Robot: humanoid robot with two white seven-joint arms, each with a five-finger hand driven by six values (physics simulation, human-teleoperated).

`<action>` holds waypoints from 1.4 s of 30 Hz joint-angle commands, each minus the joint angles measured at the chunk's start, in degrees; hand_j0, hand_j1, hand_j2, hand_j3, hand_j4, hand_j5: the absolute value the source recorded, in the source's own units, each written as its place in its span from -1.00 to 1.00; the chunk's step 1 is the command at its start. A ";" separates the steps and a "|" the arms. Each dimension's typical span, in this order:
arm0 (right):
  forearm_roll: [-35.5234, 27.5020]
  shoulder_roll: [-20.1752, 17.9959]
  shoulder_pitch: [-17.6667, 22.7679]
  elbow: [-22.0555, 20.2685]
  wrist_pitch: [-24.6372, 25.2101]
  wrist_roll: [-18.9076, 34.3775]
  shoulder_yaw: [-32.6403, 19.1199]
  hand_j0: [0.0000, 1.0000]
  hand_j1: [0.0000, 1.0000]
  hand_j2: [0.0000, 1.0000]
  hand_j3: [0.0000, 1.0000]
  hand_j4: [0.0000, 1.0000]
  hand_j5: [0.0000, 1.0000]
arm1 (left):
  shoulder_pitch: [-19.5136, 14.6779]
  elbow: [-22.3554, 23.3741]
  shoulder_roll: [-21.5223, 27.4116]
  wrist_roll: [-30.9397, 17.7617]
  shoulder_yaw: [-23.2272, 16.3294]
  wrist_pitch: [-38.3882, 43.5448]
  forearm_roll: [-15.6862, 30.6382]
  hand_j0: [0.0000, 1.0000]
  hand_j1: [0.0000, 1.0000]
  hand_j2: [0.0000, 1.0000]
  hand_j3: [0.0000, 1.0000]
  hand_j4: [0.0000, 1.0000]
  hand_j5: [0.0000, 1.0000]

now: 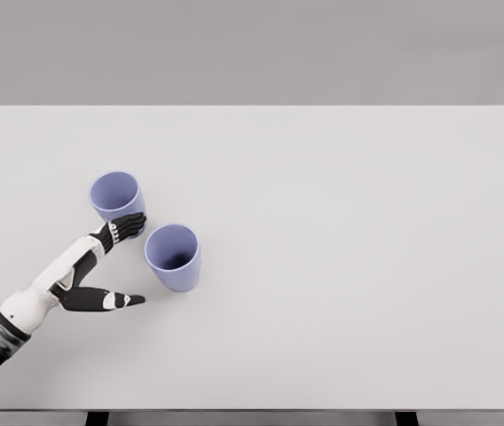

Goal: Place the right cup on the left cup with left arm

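A wide, plain white table fills the view. The white left arm reaches in from the lower left, its left hand spread and holding nothing: fingers against the left lavender plastic cup, thumb stretched below the right lavender plastic cup. Both cups stand upright, unmarked.
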 commanded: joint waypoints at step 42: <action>-0.01 0.00 0.00 0.00 -0.01 0.01 0.00 1.00 1.00 1.00 1.00 1.00 1.00 | -4.83 1.56 -5.92 0.00 -3.46 2.14 -5.21 0.94 0.94 0.94 0.94 0.94 0.94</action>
